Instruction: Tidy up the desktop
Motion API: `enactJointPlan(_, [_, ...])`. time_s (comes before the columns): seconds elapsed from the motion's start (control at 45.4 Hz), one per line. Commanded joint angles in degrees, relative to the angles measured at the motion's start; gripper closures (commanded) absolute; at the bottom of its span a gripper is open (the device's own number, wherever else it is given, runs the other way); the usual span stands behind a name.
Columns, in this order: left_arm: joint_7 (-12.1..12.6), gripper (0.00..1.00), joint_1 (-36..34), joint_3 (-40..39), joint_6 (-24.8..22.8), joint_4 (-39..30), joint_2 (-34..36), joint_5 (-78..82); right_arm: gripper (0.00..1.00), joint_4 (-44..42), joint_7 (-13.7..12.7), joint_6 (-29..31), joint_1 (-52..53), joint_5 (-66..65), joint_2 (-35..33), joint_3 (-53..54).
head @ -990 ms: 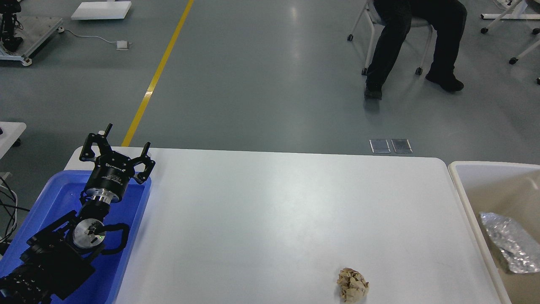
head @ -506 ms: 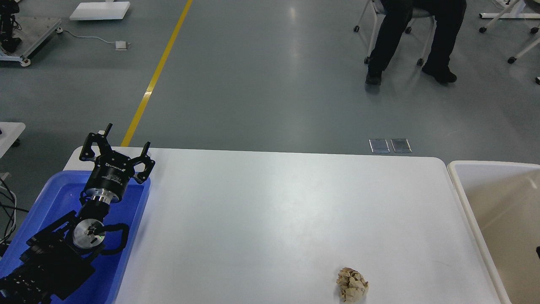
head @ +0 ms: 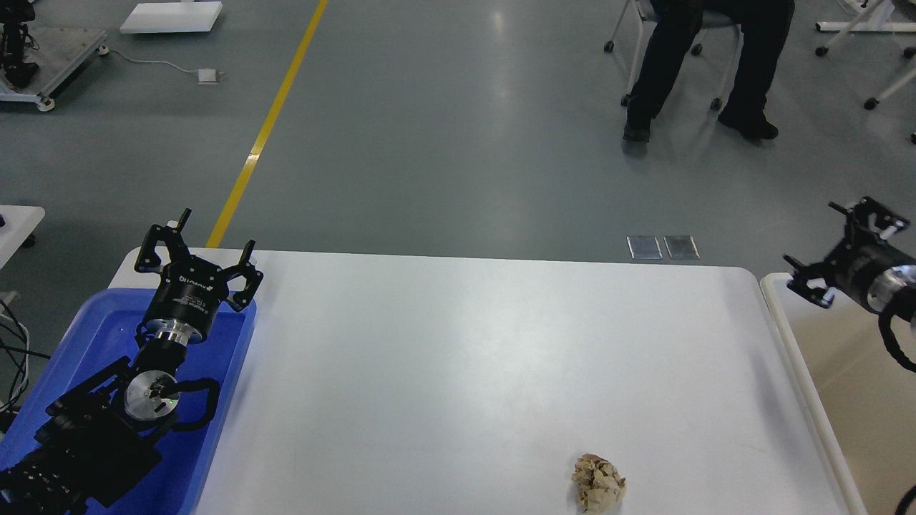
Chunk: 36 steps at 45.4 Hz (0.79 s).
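Note:
The white desktop [head: 465, 357] fills the middle of the head view. A crumpled brown paper ball [head: 599, 483] lies on it near the front edge, right of centre. My left gripper [head: 202, 239] is open and empty, raised over the far end of the blue tray [head: 86, 325] at the desktop's left edge. My right gripper [head: 823, 247] is open and empty, held above the far left corner of the beige tub [head: 794, 336] at the desktop's right edge. Both grippers are far from the paper ball.
A seated person's legs [head: 715, 64] and chair are on the grey floor beyond the table. A yellow floor line [head: 265, 129] runs to the far left. Two metal floor plates [head: 663, 247] lie behind the desktop's far edge.
My right arm has come into view from the right, above the tub. The silver foil seen in the tub one second ago no longer shows. The left arm has not moved.

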Motion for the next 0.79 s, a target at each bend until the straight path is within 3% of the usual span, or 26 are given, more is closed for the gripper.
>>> enactJointPlan(0.0, [-0.06, 0.00, 0.00, 0.02, 0.00, 0.00, 0.03, -0.01, 0.00, 3.17, 0.00, 7.46, -0.61, 4.60, 9.75, 7.70])
enactJointPlan(0.132, [-0.06, 0.00, 0.00, 0.02, 0.00, 0.00, 0.03, -0.01, 0.00, 3.17, 0.09, 7.29, -1.49, 4.60, 16.87, 11.93])
enactJointPlan(0.418, [-0.06, 0.00, 0.00, 0.02, 0.00, 0.00, -0.06, -0.01, 0.00, 2.99, 0.09, 7.02, -2.11, 4.43, 25.57, 11.67])
enactJointPlan(0.77, [-0.06, 0.00, 0.00, 0.02, 0.00, 0.00, 0.03, -0.01, 0.00, 2.64, 0.26, 7.64, -5.36, 3.99, 28.39, 12.11])
